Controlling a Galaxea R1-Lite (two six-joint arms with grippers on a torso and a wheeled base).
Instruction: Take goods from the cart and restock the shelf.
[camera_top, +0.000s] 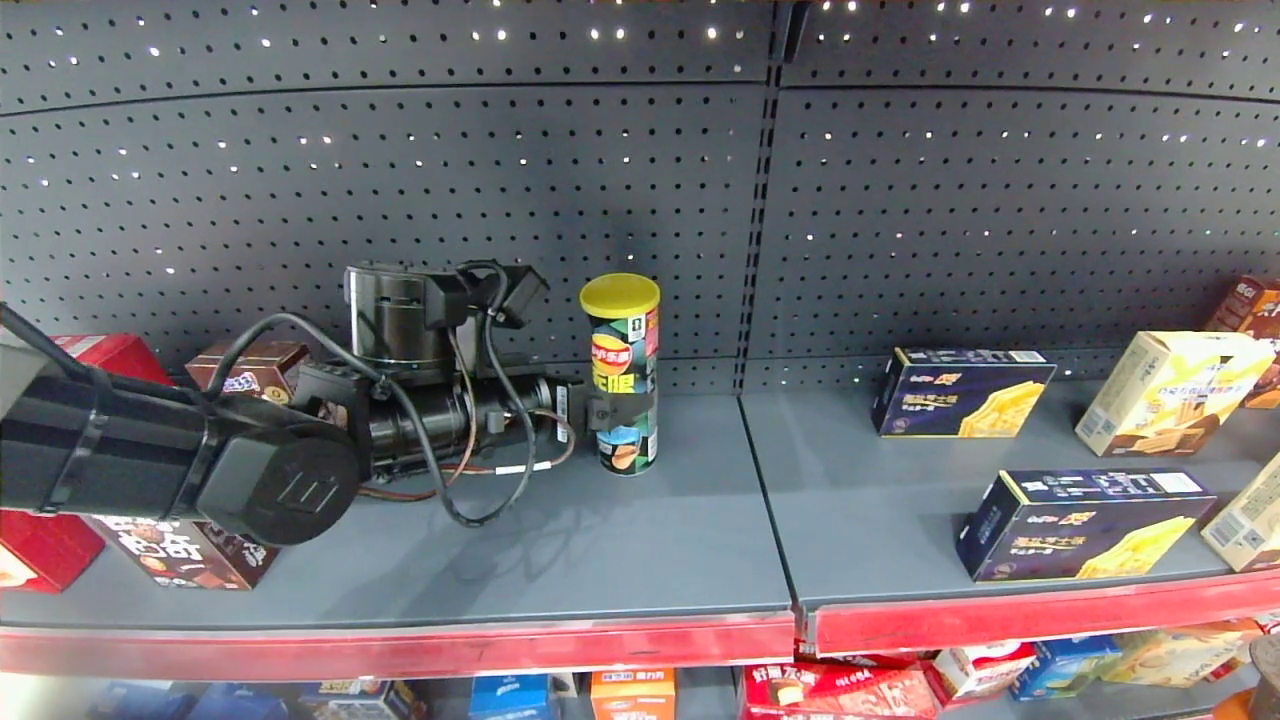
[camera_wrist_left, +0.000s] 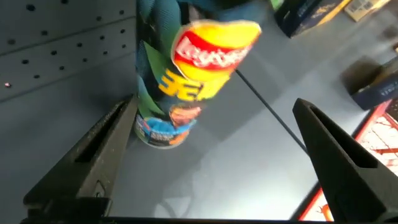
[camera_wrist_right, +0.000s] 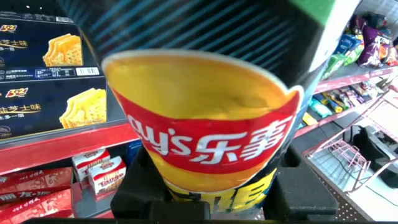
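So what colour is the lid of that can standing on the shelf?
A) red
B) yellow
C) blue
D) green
B: the can stands upright on the shelf, and its lid is plainly yellow.

Head view: forward and down onto shelf (camera_top: 640, 540), mid distance. Left wrist view: close, looking along left gripper (camera_wrist_left: 214, 104) at upright can (camera_wrist_left: 186, 68), also in head view. Right wrist view: second can (camera_wrist_right: 205, 124) right against lens, navy boxes (camera_wrist_right: 43, 50) behind.
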